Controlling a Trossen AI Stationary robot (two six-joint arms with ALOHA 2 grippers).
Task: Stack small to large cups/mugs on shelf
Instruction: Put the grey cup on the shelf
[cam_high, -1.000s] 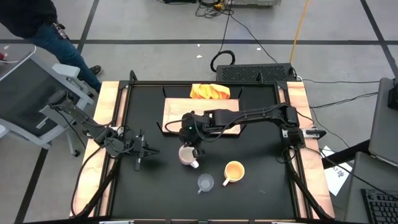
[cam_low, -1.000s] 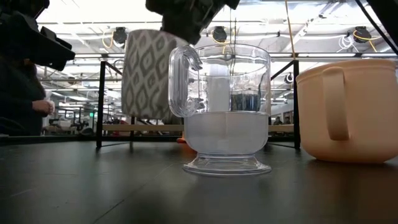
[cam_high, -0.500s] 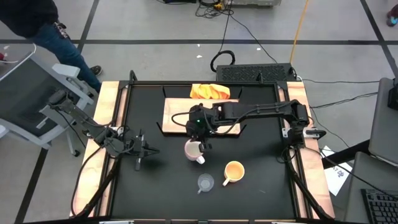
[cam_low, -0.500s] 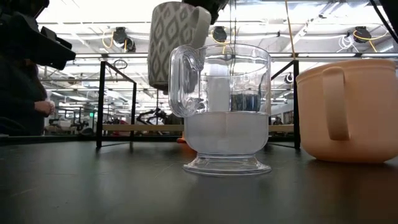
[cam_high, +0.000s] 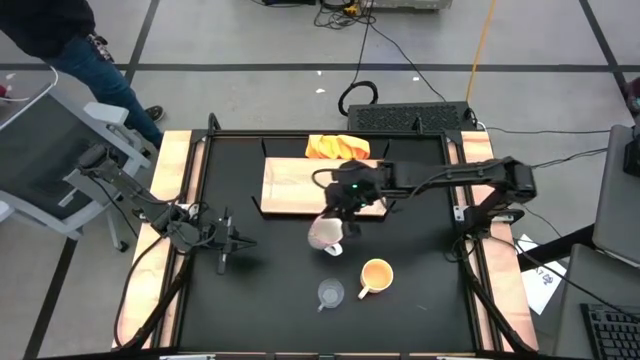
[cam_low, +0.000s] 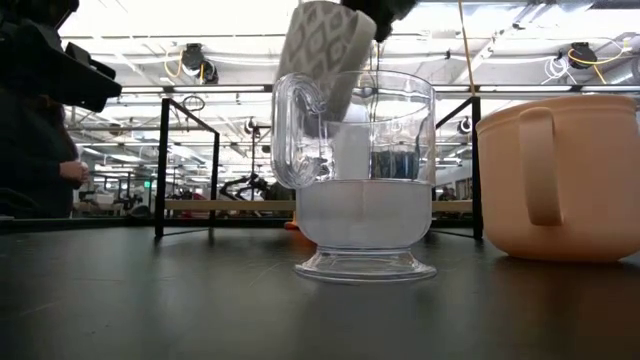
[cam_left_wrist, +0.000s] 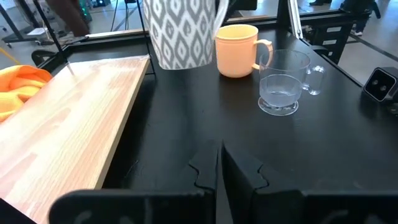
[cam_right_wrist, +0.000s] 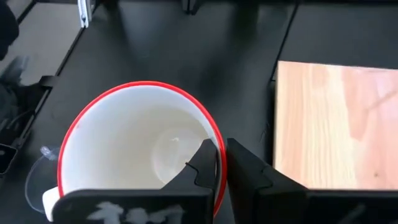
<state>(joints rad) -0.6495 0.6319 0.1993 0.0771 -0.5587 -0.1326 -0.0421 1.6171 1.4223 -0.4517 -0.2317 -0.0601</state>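
My right gripper (cam_high: 342, 207) is shut on the white mug with a grey pattern and red rim (cam_high: 325, 235), held in the air just near of the light-wood shelf (cam_high: 295, 185). The low view shows that mug (cam_low: 325, 45) high and tilted. The orange-yellow mug (cam_high: 376, 273) and the clear glass cup (cam_high: 330, 293) stand on their bases on the black table, nearer the front. My left gripper (cam_high: 225, 246) waits shut at the table's left, touching nothing. My right gripper pinches the white mug's wall at the red rim (cam_right_wrist: 217, 152), one finger (cam_right_wrist: 205, 163) inside the mug and the other (cam_right_wrist: 245, 169) outside. The fingers come from above, pointing down. The mug hangs below them, lifted clear of the table and tilted.
An orange-yellow cloth (cam_high: 337, 148) lies at the shelf's far edge. Bare wood shows on the shelf's top (cam_left_wrist: 68, 124). The glass cup (cam_left_wrist: 285, 87) and the orange-yellow mug (cam_left_wrist: 237, 50) stand close together. A person (cam_high: 60, 40) stands beyond the table's far left corner.
My right gripper has carried the white mug up and toward the table's right, slightly toward the shelf. The mug has risen higher above the table and has tipped from nearly upright to tilted.
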